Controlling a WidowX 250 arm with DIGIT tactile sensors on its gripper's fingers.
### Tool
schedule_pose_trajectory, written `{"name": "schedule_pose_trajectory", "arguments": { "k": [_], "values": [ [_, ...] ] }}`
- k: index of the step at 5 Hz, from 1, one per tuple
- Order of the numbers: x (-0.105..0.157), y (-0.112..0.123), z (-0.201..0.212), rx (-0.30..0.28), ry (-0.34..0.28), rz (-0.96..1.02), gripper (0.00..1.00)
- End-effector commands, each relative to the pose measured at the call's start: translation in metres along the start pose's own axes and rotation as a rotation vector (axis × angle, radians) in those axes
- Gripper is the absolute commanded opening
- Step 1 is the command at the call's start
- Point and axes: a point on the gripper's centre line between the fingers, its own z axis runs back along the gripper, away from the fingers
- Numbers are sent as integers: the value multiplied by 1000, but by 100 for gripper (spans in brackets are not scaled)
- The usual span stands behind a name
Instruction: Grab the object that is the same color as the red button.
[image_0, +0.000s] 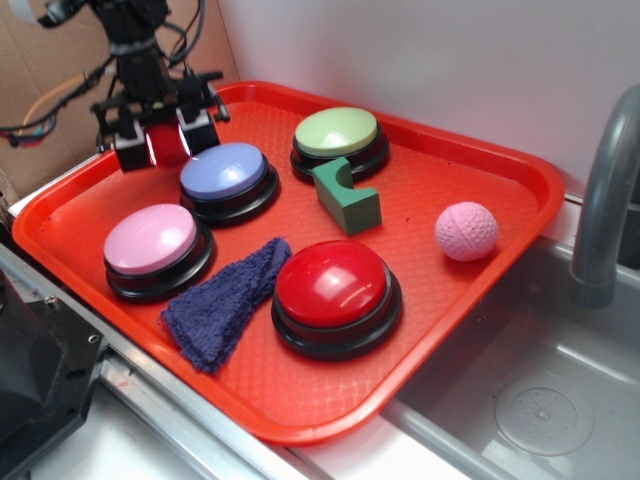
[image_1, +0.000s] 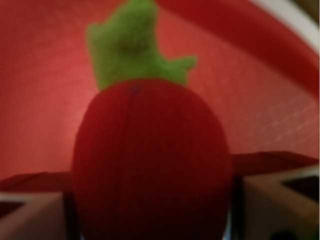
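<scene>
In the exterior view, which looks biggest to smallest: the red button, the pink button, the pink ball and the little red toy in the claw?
1. Red button, clearly largest.
2. Pink button.
3. Pink ball.
4. Red toy, held between the gripper fingers; it is partly hidden and farther from the camera, so its last place is less sure.

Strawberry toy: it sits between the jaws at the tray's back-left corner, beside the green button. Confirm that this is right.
One thing is wrong: the button beside the strawberry toy is the blue button, not the green one. The exterior view shows it. The toy does sit between the jaws at the tray's back-left corner.
</scene>
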Motion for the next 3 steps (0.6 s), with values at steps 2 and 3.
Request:
{"name": "schedule_pose_trajectory", "arguments": {
  "k": [2, 3],
  "values": [
    [-71, -34, 108, -180, -60, -655, 0],
    [-92, -37, 107, -141, -3, -865, 0]
  ]
}}
